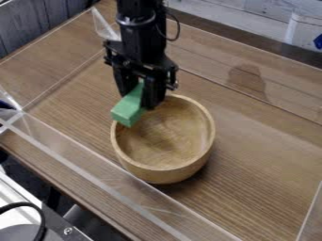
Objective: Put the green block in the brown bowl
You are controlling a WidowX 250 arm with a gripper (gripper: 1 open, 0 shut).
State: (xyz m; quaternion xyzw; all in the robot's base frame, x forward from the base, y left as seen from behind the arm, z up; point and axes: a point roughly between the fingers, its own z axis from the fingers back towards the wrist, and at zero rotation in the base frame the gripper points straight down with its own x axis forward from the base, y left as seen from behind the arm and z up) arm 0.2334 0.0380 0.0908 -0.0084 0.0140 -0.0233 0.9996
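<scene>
The green block is being pinched between the jaws of the black gripper, which is pointing downward. The block is being held tilted in the air, right at the near-left rim of the brown bowl. The bowl is resting on the wooden surface.

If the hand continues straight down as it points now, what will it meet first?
Probably the brown bowl. The hand, shut on the green block, points down over the bowl's left rim, so the block may meet the rim or inside wall first; depth is unclear.
</scene>
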